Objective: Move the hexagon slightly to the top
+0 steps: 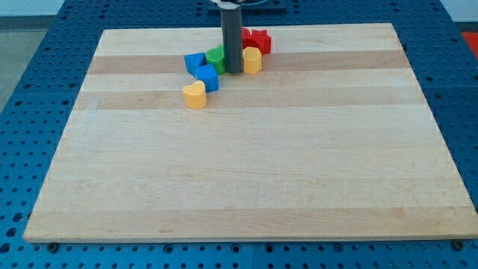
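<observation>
The lower two thirds of the frame hold only the bare wooden counter, resting on a blue perforated base; no block lies there. All the blocks sit bunched in the upper middle of the frame.

Nearest of the bunch is a yellow heart, a little apart and below the rest. Just above it sits a blue block, roughly cube-like, touching or nearly touching a second blue block to its upper left. Just right of those is a green block, partly hidden by the rod, but I can tell it is round.

The dark rod comes straight down from the top edge, and my tip rests on the counter between the green block on its left and a yellow hexagon-like block on its right, just beside both. There are no jaws on this arm, only the rod, so nothing is clasped or held.

The yellow hexagon is the task's thing, as I judge it. It sits right of the tip, with a red block, star-like, close behind it toward the frame's top.

The tip stands beside the hexagon, not below it, so I judge it must first get under the block's lower edge before pushing it upward. The red block behind leaves little room, so the push should be short.
</observation>
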